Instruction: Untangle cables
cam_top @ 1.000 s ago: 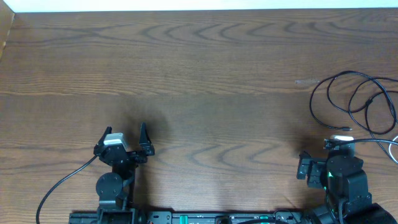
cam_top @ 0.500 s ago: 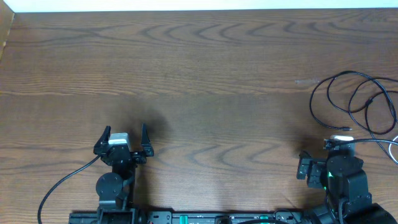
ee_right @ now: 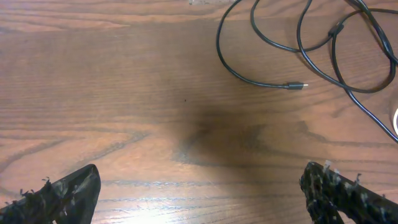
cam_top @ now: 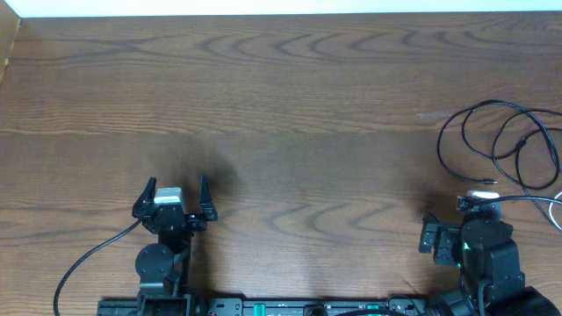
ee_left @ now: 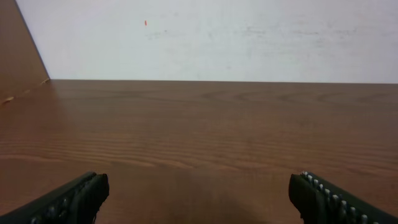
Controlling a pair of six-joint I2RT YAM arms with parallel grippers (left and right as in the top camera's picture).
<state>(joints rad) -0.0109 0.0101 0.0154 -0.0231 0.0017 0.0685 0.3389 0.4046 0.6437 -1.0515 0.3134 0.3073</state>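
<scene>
- L gripper (cam_top: 176,186) is hovering well above the near-left of the table (cam_top: 281,96), jaws standing wide apart and holding nothing. Its wrist view is showing only bare wood ahead and the wall beyond.
- Vs. a sec ago it's staying in the same spot. The jaws are staying as wide as they were.
- The thick black wire (cam_top: 88,261) curling off to the L arm's left is looking like arm wiring, not part of the job.
- Mid-table is showing wood grain only, no cords reaching that far.
- R gripper (ee_right: 199,183) is parked near the table's near-right corner, jaws also spread wide and gripping nothing. No visible shift from a sec ago.
- The cables (ee_right: 273,84) are lying just beyond the R gripper, toward the right edge. Thin black cords are looping over each other in loose overlapping rings.
- One small plug end (ee_right: 297,86) is pointing right, lying free on the wood inside the R wrist view.
- A white-grey cord (cam_top: 552,207) is peeking in at the far-right edge, mostly cut off. Can't tell how it's crossing the black ones.
- The cords are lying exactly as they were a sec ago, so nothing is getting untangled yet.
- Judgement: both arms are idling pre-start, and the task is looking basically at zero.
- Judgement: the R arm is the obvious one to reach first, since the L is well apart from the pile. The free plug end is looking like the easiest pick-up spot.
- Risk, as a guess: cords this thin may be slipping out between the pads, and pulling one loop may be dragging the rest along.
</scene>
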